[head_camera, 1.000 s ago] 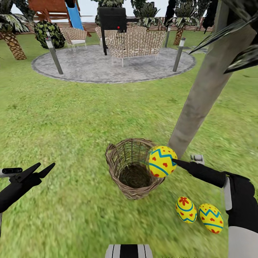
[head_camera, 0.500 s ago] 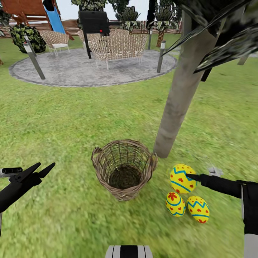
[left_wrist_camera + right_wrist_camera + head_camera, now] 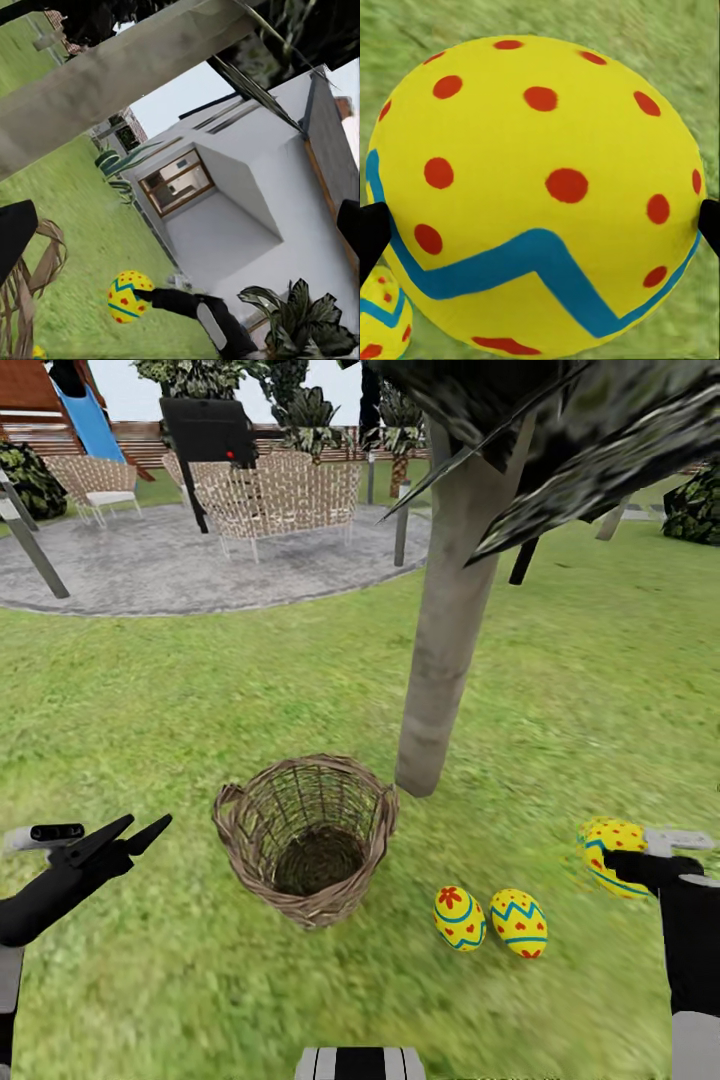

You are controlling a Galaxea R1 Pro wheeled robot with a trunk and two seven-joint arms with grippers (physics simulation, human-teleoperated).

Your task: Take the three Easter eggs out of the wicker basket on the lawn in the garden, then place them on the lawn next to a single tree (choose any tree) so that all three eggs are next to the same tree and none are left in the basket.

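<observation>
The wicker basket [image 3: 305, 840] stands with nothing in it on the lawn [image 3: 180, 690], close to the pale trunk of the tree [image 3: 440, 630]. Two Easter eggs [image 3: 459, 917] [image 3: 519, 922] lie side by side on the grass right of the basket, near the trunk's foot. My right gripper [image 3: 625, 857] is shut on the third egg [image 3: 608, 850] [image 3: 540, 187] [image 3: 129, 296], held low over the grass further right. Its fingertips [image 3: 371, 232] press the egg's two sides. My left gripper [image 3: 135, 832] hangs open and holds nothing, left of the basket.
A grey round patio [image 3: 180, 565] with wicker chairs [image 3: 280, 495], posts and a black grill [image 3: 205, 430] lies beyond the lawn. Dark leaves of the crown [image 3: 560, 430] hang overhead. A white house [image 3: 247, 202] stands to the right. Open grass surrounds the trunk.
The view has swung to the right. My right gripper carried the third egg from the basket's rim rightwards, past the two eggs on the grass. The left arm has moved slightly inward.
</observation>
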